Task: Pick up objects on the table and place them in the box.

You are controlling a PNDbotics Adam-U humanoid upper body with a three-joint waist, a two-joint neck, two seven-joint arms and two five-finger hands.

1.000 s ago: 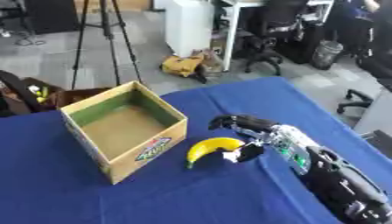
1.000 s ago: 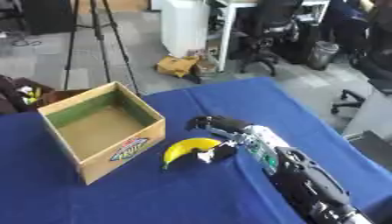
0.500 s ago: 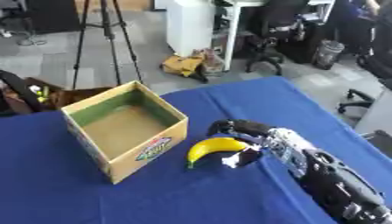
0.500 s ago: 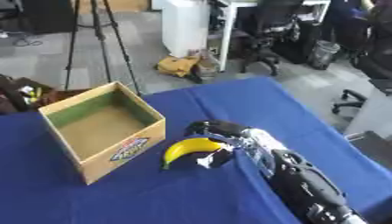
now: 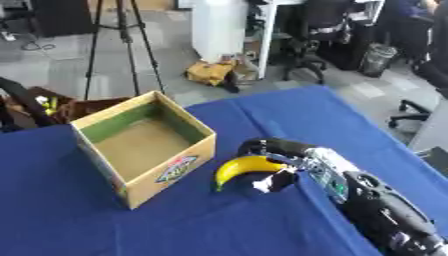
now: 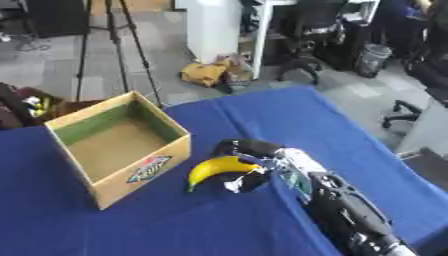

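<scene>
- At the far left edge, behind the table [image 5: 262, 115], a dark bag or bin with something yellow-green in it shows only in part; what it is cannot be made out.
- The left robot hand appears in neither view.
- The box [image 5: 144, 145] stands open-topped on the left half of the blue table. It is tan cardboard with a green band inside along its far wall and a coloured label on its near right side. The part of its floor that shows is bare brown; the near wall hides the strip just behind it.
- The banana [image 5: 243, 167] lies on the table just right of the box, apart from it, curved, with its lower tip pointing toward the near edge.
- The right robot hand [image 5: 278, 159] comes in from the lower right corner, the forearm running diagonally and cut off by the frame. Its fingers are curled over the banana's right end, still open and not closed round it, though the blur leaves the contact uncertain. The thumb seems to sit below the fruit, beside a small whitish patch.
</scene>
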